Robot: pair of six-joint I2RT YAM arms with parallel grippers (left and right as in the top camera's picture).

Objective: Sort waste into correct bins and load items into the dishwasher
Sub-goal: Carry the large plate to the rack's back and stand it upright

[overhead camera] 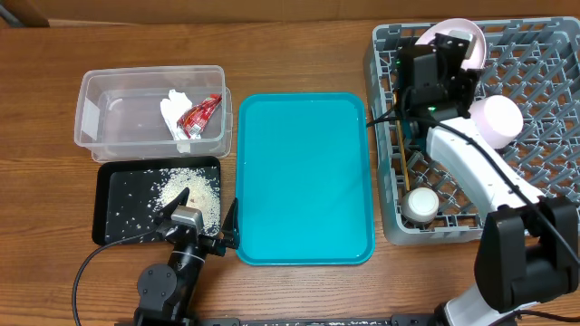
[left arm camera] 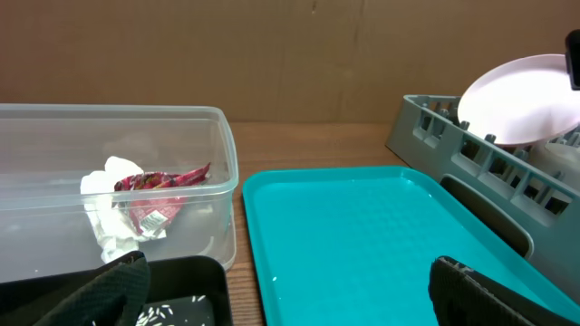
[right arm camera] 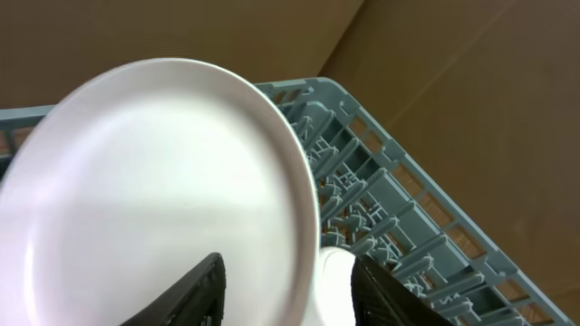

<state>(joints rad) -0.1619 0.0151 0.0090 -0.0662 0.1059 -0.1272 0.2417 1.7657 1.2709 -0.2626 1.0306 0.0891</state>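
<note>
Right end effector (right arm camera: 288,264) astride one plate (right arm camera: 154,199)

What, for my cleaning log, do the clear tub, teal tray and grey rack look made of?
Tub: likely clear glossy plastic; the napkin and wrapper show through its walls in the left wrist view.
Teal tray: probably moulded plastic, smooth with a soft sheen and a rounded rim.
Rack: seemingly matte grey plastic, moulded as a grid with pegs.

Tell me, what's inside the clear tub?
A crumpled white napkin and a red-and-white snack wrapper lie in the clear tub. Whatever sits beneath them is covered.
</note>
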